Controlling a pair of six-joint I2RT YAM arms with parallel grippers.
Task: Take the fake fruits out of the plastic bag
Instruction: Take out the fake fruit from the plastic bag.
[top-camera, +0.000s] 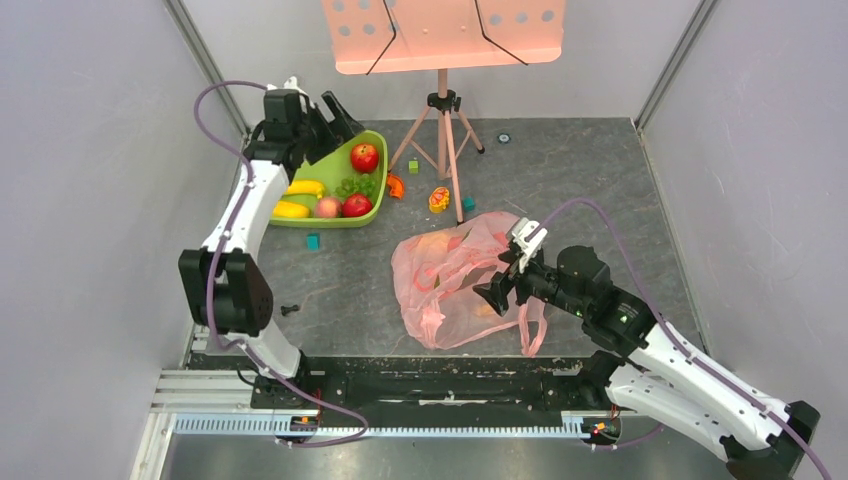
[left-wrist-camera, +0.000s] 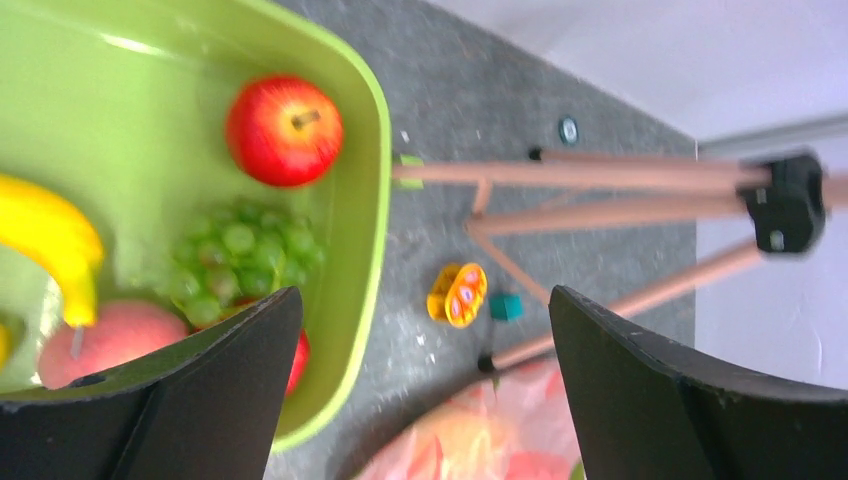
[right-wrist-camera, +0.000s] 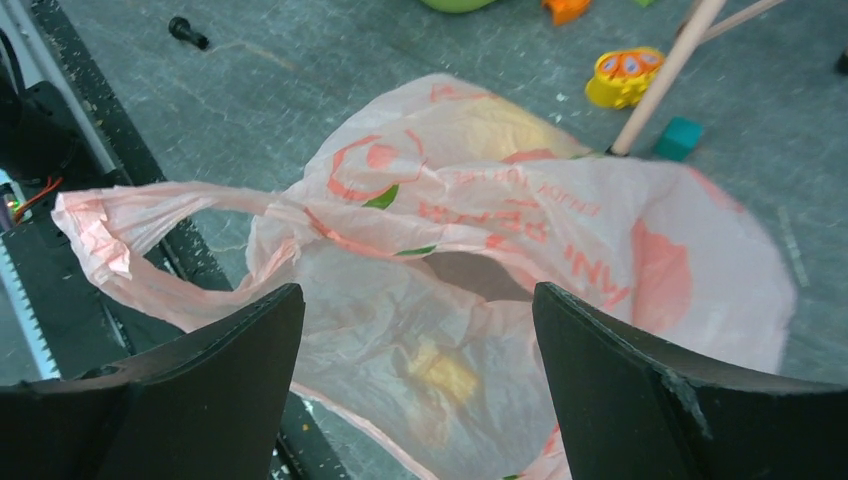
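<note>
I worry that my right gripper (right-wrist-camera: 415, 300) pinches film, not the yellow fake fruit (right-wrist-camera: 445, 372) seemingly inside, and drags the thin translucent pink plastic bag (top-camera: 455, 280) lying mid-frame. Its jaws are spread, empty. The left gripper (left-wrist-camera: 425, 310), equally wide, hovers over the lime-green basin (left-wrist-camera: 370, 200), upper left.

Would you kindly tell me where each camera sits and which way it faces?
Top external: above and behind the bases, looking down on the grey table; both white arms show.
Left wrist: on the left gripper, looking down into the lime-green plastic basin; its black fingers show.
Right wrist: on the right gripper, looking down on the translucent pink plastic bag; its black fingers show.
Shared: both wrist views catch the small yellow toy.
</note>
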